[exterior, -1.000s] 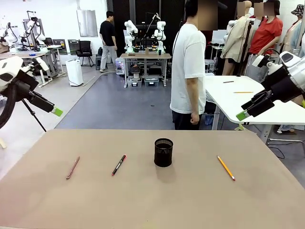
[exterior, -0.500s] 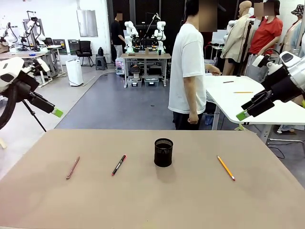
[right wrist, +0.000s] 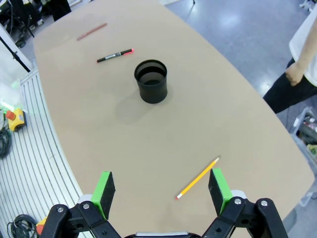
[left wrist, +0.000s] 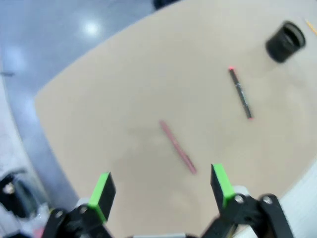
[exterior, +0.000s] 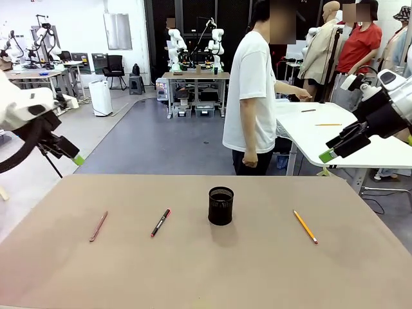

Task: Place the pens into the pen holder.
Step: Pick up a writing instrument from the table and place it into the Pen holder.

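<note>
Our left gripper (left wrist: 161, 184) and right gripper (right wrist: 161, 188) hang spread, empty. The pinkish-red pencil (exterior: 98, 226) and black pen (exterior: 161, 222) lie left of the pen holder (exterior: 221, 206), the yellow pencil (exterior: 305, 226) right — each arm's own share, we judge.

Landmark: tan table (exterior: 206, 277) with a rounded far edge.
Floor: grey, shiny floor (exterior: 161, 141) beyond the tan table's far edge; a bright spot of light (left wrist: 90, 28) reflects on it.
White table: a white table (exterior: 299, 129) stands past its far right corner.
Workbench: a workbench (exterior: 196, 76) stands far behind its middle.
Chair: a black office chair (exterior: 115, 65) stands far behind its left half.
Walls: white wall (exterior: 84, 19) far behind its left side, dark wall (exterior: 193, 19) behind its middle.
</note>
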